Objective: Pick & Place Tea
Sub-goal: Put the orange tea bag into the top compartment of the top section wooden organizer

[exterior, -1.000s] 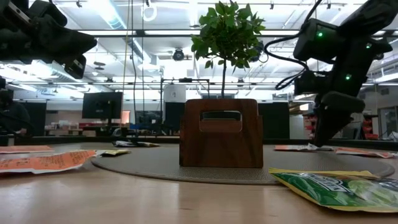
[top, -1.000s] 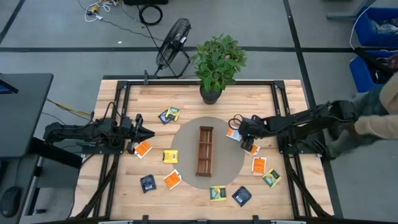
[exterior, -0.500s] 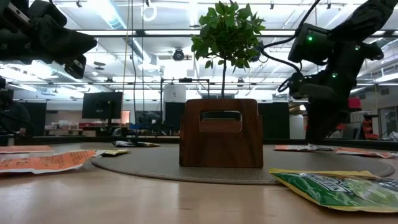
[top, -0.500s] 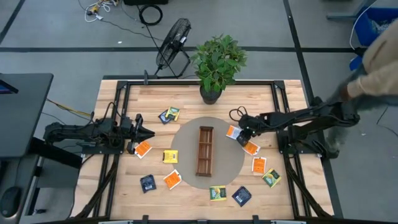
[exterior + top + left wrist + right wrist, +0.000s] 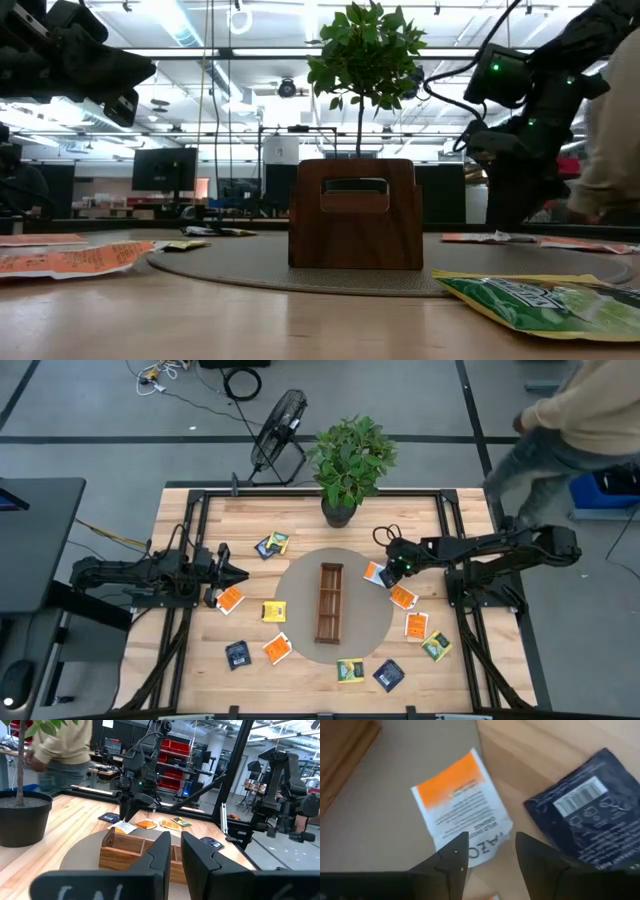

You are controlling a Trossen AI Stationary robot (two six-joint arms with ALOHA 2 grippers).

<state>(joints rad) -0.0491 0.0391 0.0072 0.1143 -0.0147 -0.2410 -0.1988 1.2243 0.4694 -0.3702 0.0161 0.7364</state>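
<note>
You are seeing the navy sachet (image 5: 592,825) running off the frame's edge; the person (image 5: 580,410) is blurring.
</note>
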